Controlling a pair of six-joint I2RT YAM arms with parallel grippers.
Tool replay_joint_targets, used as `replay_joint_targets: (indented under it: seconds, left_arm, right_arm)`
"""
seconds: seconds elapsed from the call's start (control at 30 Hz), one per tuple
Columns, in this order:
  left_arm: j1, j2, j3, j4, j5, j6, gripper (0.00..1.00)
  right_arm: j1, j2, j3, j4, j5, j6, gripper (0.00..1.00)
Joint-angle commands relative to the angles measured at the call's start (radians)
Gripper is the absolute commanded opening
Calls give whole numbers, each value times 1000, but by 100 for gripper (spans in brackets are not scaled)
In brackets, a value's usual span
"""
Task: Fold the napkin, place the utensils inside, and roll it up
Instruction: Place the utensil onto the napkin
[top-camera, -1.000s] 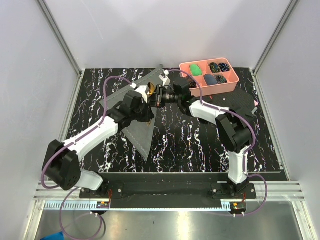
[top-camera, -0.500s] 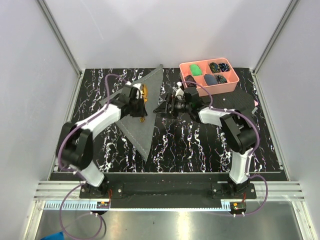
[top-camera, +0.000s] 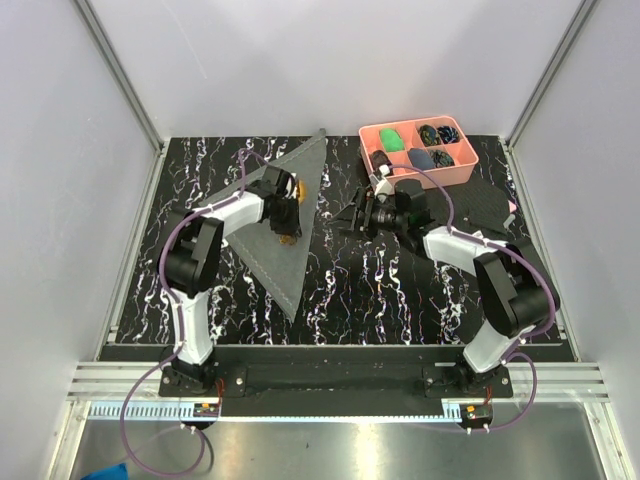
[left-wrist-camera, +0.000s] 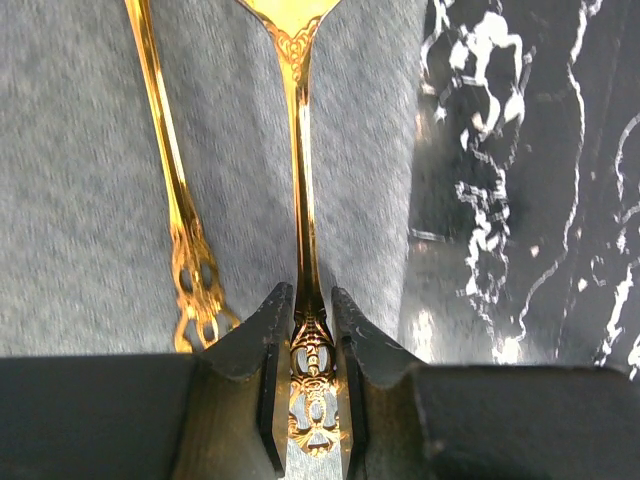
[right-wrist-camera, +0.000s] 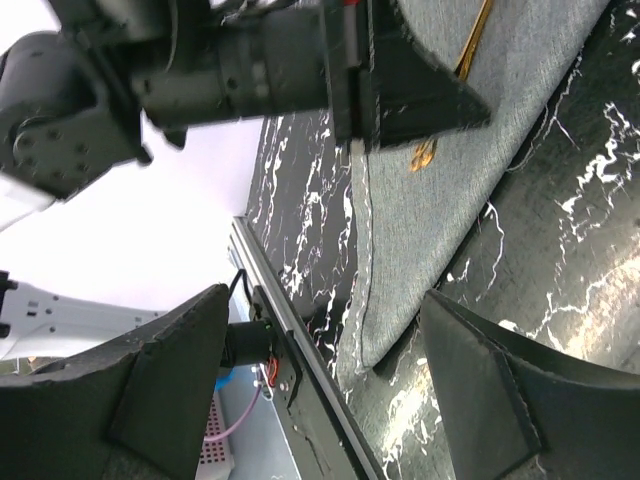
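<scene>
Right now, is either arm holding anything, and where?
The left gripper pinches a gold utensil by its handle's ornate end; the right gripper is open, empty.

Held gold utensil: bowl or tines cut off by the left wrist view's top edge, handle end partly covered by the jaws of the left gripper; spoon or fork cannot be told. Second gold utensil: head likewise cut off. Pink tray contents: too small to identify from above.

Probably lab: white-walled framed enclosure
</scene>
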Motion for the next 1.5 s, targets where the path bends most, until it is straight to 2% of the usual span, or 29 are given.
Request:
replay_joint_targets:
  seconds: [0.0,0.4,0.53,0.73,1.0,1.2,1.23,1.3,1.4,1.47]
  left_arm:
    - [7,39,95,9,47,34,0]
    - [24,81,120,-55,75,20,2]
    - [24,84,129,-66,78,19,16]
    - [25,77,132,-74,84,16,31]
    - [25,51,135,-78,90,11,46]
    - [25,-46,135,-86,90,2,65]
    - [25,-68,137,-87,87,2,72]
    - [25,-140,142,-92,75,8,77]
    - [42,-259,139,-182,30,54,87]
    - [71,-333,96,-256,30,91,92]
  right_arm:
    - [-8,-55,-36,-1,2,-11,85]
    - [-6,-44,-39,-1,-12,-2,85]
    - [-8,-35,-35,-1,-20,0,85]
    - [-8,-32,-36,-1,-21,0,85]
    - [-8,-27,-33,-1,-27,1,85]
    - [-8,-19,-27,-9,-30,-13,85]
    - [-8,-19,-20,-15,-27,-19,85]
    - [-8,-19,-7,-55,-21,-60,84]
    - [-2,-44,22,-145,-1,-155,83]
    - [39,-71,57,-275,52,-316,83]
